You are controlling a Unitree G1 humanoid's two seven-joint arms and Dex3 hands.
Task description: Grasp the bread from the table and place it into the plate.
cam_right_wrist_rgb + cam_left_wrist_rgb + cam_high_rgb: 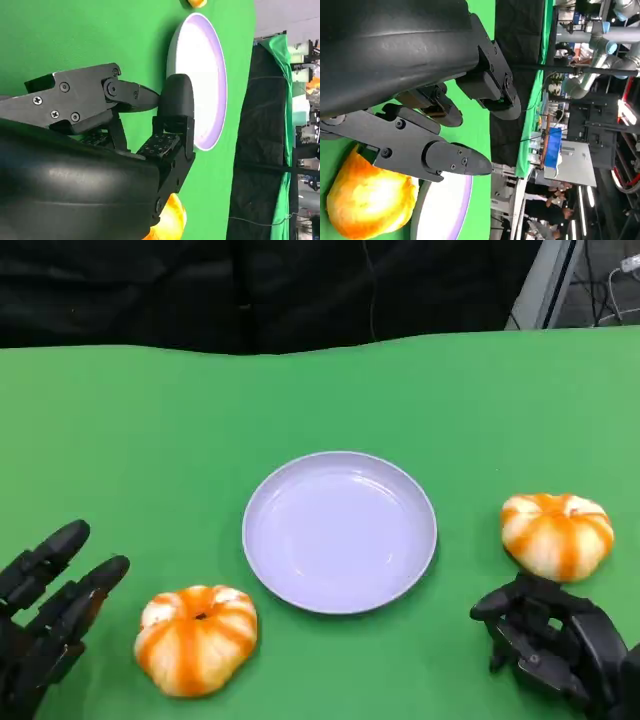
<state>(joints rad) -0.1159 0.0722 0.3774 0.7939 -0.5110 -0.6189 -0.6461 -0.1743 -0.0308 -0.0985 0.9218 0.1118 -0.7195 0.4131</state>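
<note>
A lilac plate (340, 530) with nothing in it sits mid-table. One orange-and-white pumpkin-shaped bread (196, 638) lies at its front left, a second bread (557, 533) at its right. My left hand (50, 610) hovers left of the first bread, fingers spread and holding nothing. My right hand (555, 640) sits just in front of the second bread, fingers bent like a claw, with nothing in them. The left wrist view has the left hand's fingers (435, 155) above the bread (365, 200) and the plate (445, 210). The right wrist view has the right hand (150, 125), the plate (200, 75) and a bread (170, 220).
The green table (150, 440) ends at a black backdrop (250, 290) at the far side. Bare cloth lies between each bread and the plate. Lab equipment and shelving (590, 125) stand beyond the table.
</note>
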